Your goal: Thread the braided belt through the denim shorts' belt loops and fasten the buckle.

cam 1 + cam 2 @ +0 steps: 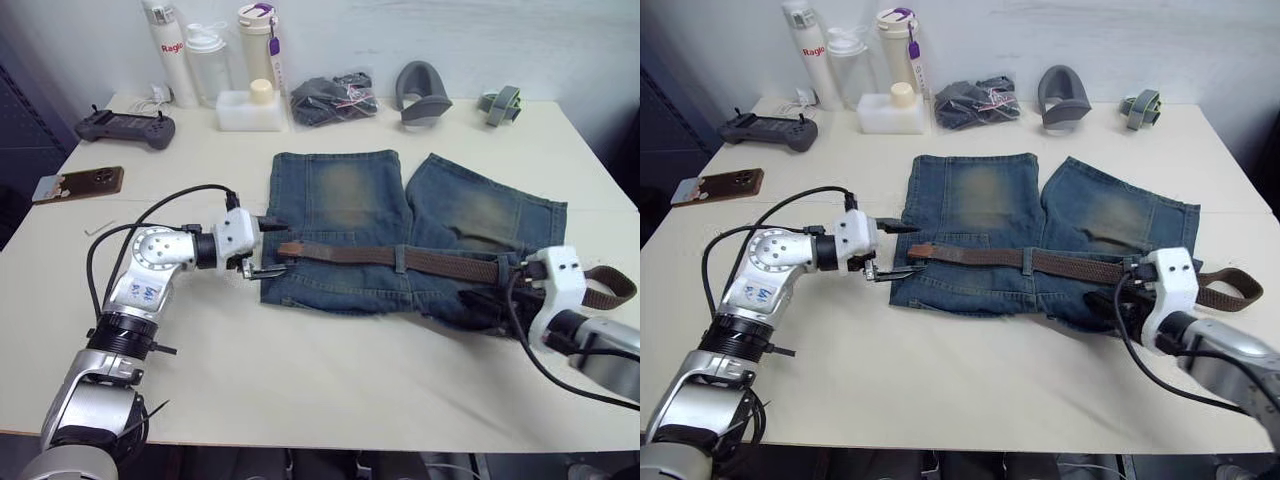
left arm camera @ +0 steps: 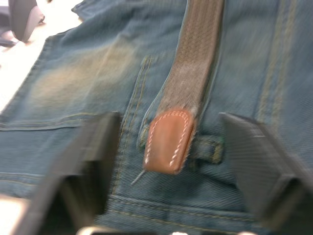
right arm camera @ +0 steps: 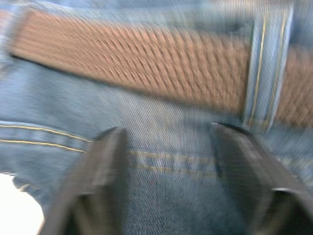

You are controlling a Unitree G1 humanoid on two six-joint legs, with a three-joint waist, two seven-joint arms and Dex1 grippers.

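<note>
Braided belt [image 1: 420,260] lies along the denim shorts [image 1: 400,230] waistband, passing under a belt loop [image 3: 268,68]. Left gripper [image 1: 262,247] gapes empty at its leather tip; right gripper [image 3: 168,161] gapes empty over denim.

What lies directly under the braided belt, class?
The braided belt lies across the denim shorts along their waistband, passing under a belt loop. The denim beneath the strap is covered; the buckle cannot be made out.

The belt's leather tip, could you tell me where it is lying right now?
The leather tip of the braided belt lies on the waistband of the denim shorts, at their robot-left end, just ahead of the open left gripper.
</note>
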